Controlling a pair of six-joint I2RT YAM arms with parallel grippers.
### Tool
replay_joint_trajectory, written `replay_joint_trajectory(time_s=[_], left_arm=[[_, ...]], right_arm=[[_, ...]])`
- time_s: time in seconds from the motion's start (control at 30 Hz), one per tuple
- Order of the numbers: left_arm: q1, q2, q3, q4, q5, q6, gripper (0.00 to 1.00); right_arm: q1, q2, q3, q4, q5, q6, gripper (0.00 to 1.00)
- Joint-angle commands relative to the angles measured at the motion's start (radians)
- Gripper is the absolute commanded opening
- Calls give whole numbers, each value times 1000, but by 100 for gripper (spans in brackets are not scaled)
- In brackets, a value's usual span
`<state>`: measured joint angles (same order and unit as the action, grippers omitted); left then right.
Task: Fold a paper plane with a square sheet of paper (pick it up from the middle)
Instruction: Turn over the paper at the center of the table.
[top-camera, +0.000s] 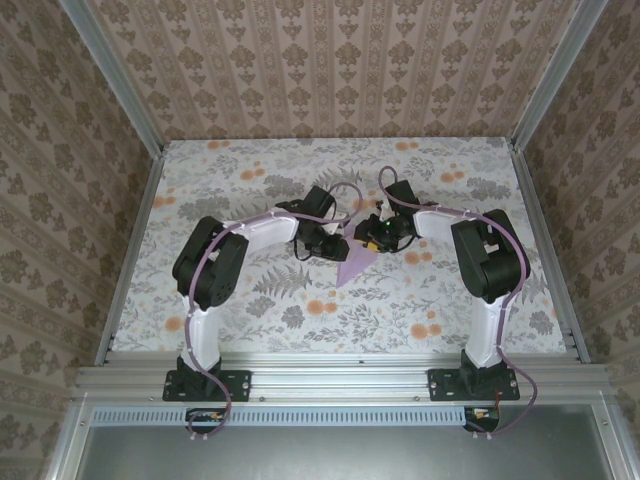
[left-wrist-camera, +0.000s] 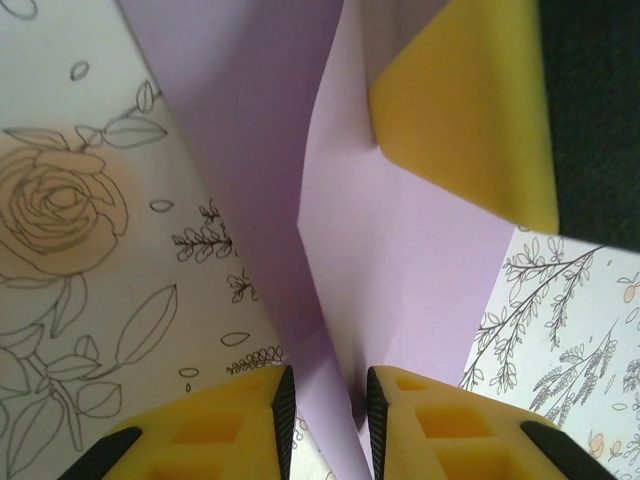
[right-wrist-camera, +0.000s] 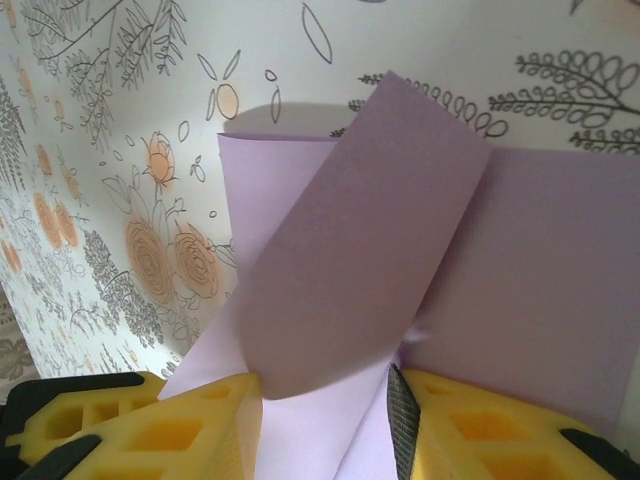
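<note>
The square sheet of paper (top-camera: 352, 268) is pale lilac and creased into a dart whose tip points toward the arms' bases. It lies mid-table between both grippers. My left gripper (top-camera: 328, 242) is at its left side. In the left wrist view the raised centre crease of the paper (left-wrist-camera: 400, 250) runs through the gap of my left gripper (left-wrist-camera: 330, 385); the pads stand apart and do not pinch it. My right gripper (top-camera: 378, 237) is at the sheet's far end. Its jaws (right-wrist-camera: 325, 400) are apart around loose, curling flaps of the paper (right-wrist-camera: 400, 250). One of its yellow fingers (left-wrist-camera: 460, 110) rests on the sheet.
The floral tabletop (top-camera: 250, 180) spreads around the paper on all sides. Patterned walls with metal rails (top-camera: 130, 250) close in the left, right and back. The arms' bases (top-camera: 205, 385) sit on the near rail.
</note>
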<state>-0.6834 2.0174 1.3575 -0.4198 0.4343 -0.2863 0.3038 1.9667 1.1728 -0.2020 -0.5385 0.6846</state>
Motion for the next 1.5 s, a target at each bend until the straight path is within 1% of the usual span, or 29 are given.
replay_joint_trajectory(time_s=[0.0,0.27,0.5,0.63,1.03,1.17,1.27,1.47], left_arm=[[11,7,9,7,44,22,29],[27,26,8,19,75,20,29],[37,45,6,19,85,24,23],[43,50,0,21,87,24,22],[59,49,-24,35,99,25,21],[62,45,-27,37,104,25,21],[63,40,-29,38,104,24,21],[67,14,-34,40,113,20,23]], right_arm=[[8,19,32,-14,-8,10,42],[12,14,30,0,-22,19,44],[11,15,-8,89,-74,64,44],[14,11,-22,119,-93,79,44],[51,36,-30,142,-109,92,41],[60,42,-30,139,-107,94,38],[64,46,-31,136,-103,93,34],[69,42,-22,114,-88,80,21]])
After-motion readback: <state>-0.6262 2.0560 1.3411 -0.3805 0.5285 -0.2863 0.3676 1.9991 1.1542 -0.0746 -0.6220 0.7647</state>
